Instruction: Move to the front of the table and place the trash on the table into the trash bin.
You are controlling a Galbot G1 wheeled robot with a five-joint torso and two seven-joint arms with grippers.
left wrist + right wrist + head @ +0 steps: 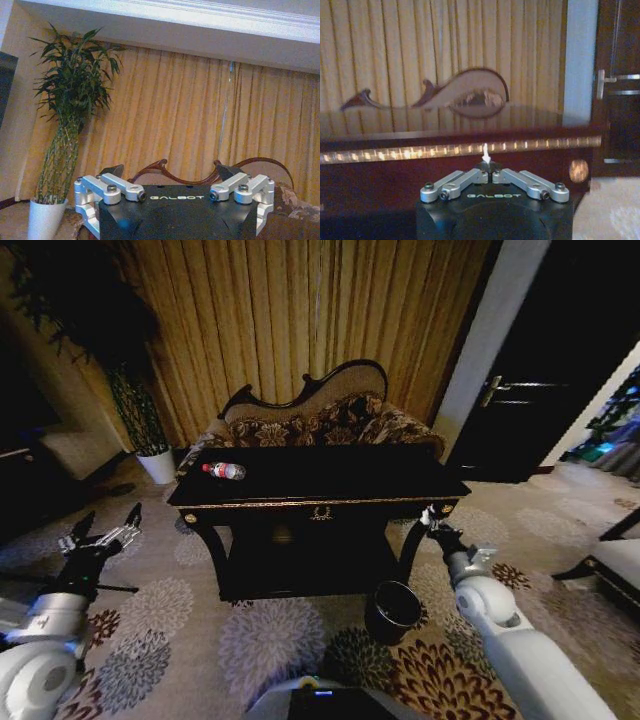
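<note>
Inventory as you see it from the head camera: 1 table (330, 502), black with gold trim along the top edge and 1 gold emblem at front centre, standing directly ahead of you with 1 patterned sofa (320, 420) behind it. On the tabletop, toward its left end, lies 1 clear bottle (224, 471) with a red cap, on its side; you can count no other trash item on the dark surface. 1 trash bin (392, 611), round and dark, sits on the carpet just in front of the table's right leg, well below the tabletop. 1 potted plant in a white pot (156, 466) stands at the left by the curtain. Your left gripper (103, 531) is held out left of the table, well apart from it, fingers spread wide and gripping nothing. Your right gripper (432, 522) sits close to the table's front right corner; in its wrist view the fingertips (485, 174) meet, closed, a small white scrap showing at the tips.
</note>
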